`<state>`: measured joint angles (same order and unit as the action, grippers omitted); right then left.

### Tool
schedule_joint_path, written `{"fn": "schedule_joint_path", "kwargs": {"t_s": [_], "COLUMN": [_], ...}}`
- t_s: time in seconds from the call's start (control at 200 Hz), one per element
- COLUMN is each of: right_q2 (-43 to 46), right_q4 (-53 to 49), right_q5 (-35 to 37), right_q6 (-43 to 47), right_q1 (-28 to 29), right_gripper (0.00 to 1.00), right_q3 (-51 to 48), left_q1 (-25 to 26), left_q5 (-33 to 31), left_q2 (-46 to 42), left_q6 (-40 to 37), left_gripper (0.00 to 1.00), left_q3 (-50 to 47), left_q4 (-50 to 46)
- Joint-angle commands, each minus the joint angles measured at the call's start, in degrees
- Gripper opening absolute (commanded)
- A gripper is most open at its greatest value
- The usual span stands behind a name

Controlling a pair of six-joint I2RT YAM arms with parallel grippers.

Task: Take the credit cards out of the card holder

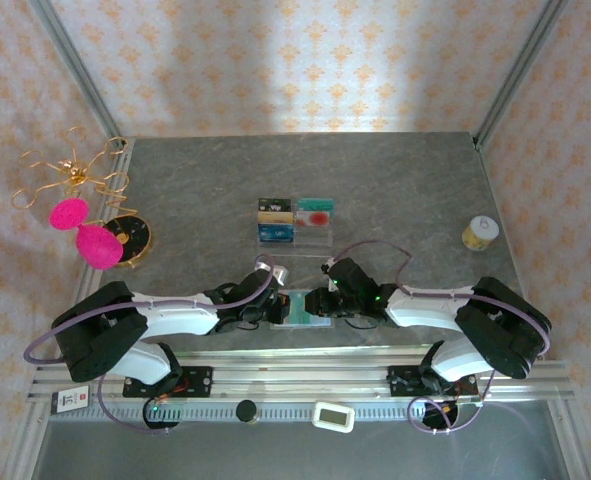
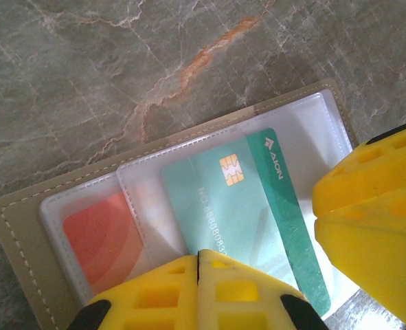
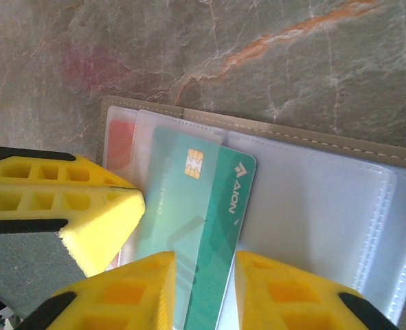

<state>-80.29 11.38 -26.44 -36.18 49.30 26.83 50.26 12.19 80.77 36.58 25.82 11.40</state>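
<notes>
The card holder lies open on the stone table by its near edge, olive rim around pale clear sleeves. A green chip card sticks partly out of a sleeve. A red card sits in the neighbouring sleeve. My left gripper is shut, its tips down on the sleeve over the green card's near end. My right gripper is open, its fingers standing apart over the green card's bare strip, the card in the gap between them.
A clear acrylic tray holding several cards stands mid-table behind the holder. A gold wire stand with pink balls is at the left, a small yellow jar at the right. The metal rail runs just in front.
</notes>
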Motion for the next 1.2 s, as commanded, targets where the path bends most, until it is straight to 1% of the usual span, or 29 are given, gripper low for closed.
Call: {"fn": "schedule_joint_path", "kwargs": {"t_s": [0.0,0.265,0.456,0.651,0.766,0.876,0.901,0.951,0.996,1.126,1.191], "right_q2": [0.14,-0.95,-2.12,-4.55,-5.48,-5.97,-5.92,-5.54,-4.77,-1.43,-0.13], "right_q4": [-0.75,0.14,-1.68,-1.48,1.77,2.47,2.23,1.19,0.20,-2.15,-3.29], "right_q5": [0.52,-1.21,0.40,1.47,-1.99,-2.12,-1.77,-0.44,1.13,5.30,7.02], "right_q6": [-0.21,0.19,-0.04,-1.82,-2.31,-2.54,-2.57,-2.49,-2.56,-3.79,-4.13], "right_q1": [-0.17,0.16,0.36,0.36,0.40,0.38,0.44,0.38,0.36,-0.07,-0.27], "right_gripper": [0.27,0.27,0.26,0.26,0.26,0.24,0.22,0.13,0.08,0.00,0.00], "right_q3": [0.82,1.28,2.01,1.80,1.25,1.39,1.47,1.74,1.59,0.30,-0.33], "left_q1": [-0.07,-0.07,-0.01,-0.07,-0.06,0.01,0.00,0.01,0.01,-0.07,-0.13], "left_q5": [-0.84,-0.87,-1.10,-0.76,0.11,1.00,1.07,0.71,0.48,-0.04,-0.31], "left_q2": [1.57,0.80,0.19,0.65,0.86,1.30,1.44,1.41,1.08,0.05,-0.20], "left_q6": [0.31,0.44,0.36,0.20,0.03,-0.42,-0.44,-0.44,-0.28,-0.17,-0.23], "left_gripper": [0.00,0.00,0.00,0.00,0.00,0.00,0.00,0.00,0.00,0.00,0.00], "left_q3": [-2.26,-3.15,-3.41,-3.63,-3.68,-3.43,-3.41,-3.32,-3.56,-3.94,-4.03], "left_q4": [-4.32,-4.12,-4.10,-3.59,-3.16,-3.00,-3.05,-3.35,-3.40,-3.70,-3.81]}}
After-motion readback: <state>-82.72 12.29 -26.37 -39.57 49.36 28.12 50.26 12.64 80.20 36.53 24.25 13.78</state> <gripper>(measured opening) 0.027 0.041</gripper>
